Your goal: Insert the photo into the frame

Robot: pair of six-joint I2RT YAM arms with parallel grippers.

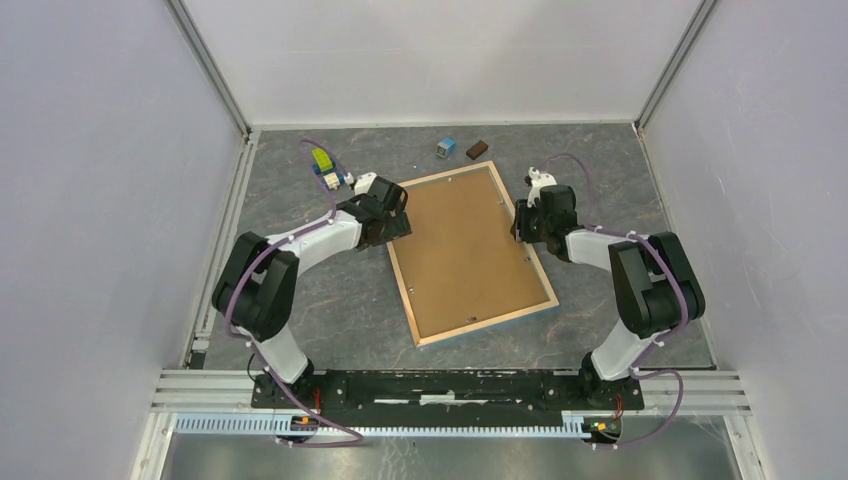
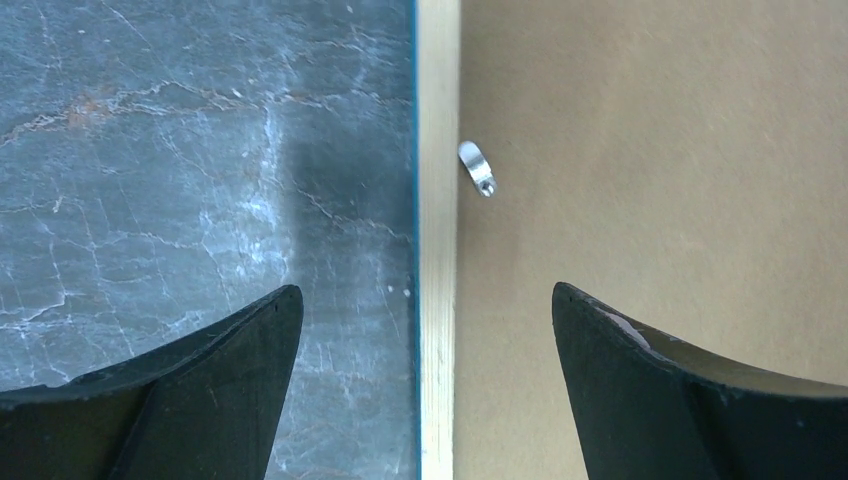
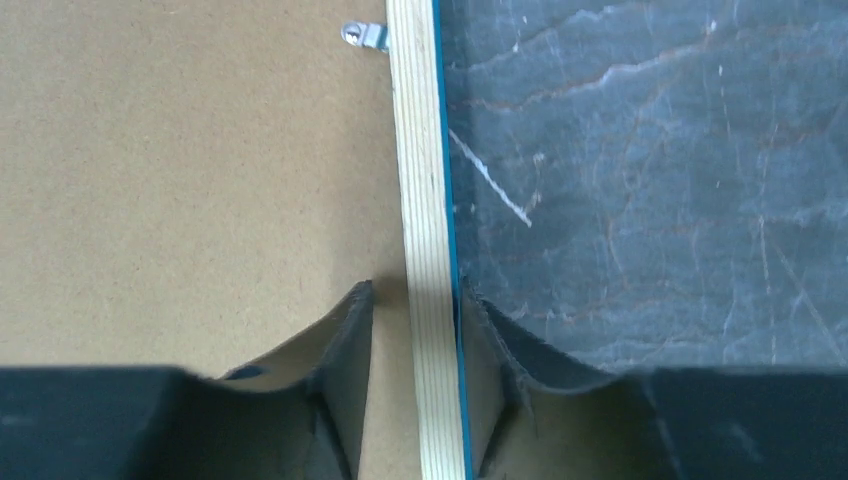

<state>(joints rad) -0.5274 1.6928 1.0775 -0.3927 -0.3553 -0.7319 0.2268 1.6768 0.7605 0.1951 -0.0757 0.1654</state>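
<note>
The frame (image 1: pixel 488 321) lies face down on the dark table, light wood back up, with a thin blue edge showing. The plain brown backing board (image 1: pixel 465 250) fills it. The photo is out of view. My left gripper (image 1: pixel 395 215) is open and straddles the frame's left rail (image 2: pixel 437 250) with wide gaps on both sides; a metal clip (image 2: pixel 478 168) sits just ahead. My right gripper (image 1: pixel 522 225) straddles the right rail (image 3: pixel 420 150) closely. Its outer finger touches the blue edge, and a small gap shows at the inner finger. A clip (image 3: pixel 365 36) lies ahead.
A yellow-green and blue toy block (image 1: pixel 325 165) lies behind my left gripper. A small blue block (image 1: pixel 446 147) and a brown block (image 1: pixel 477 150) lie near the back wall. White walls enclose the table on three sides.
</note>
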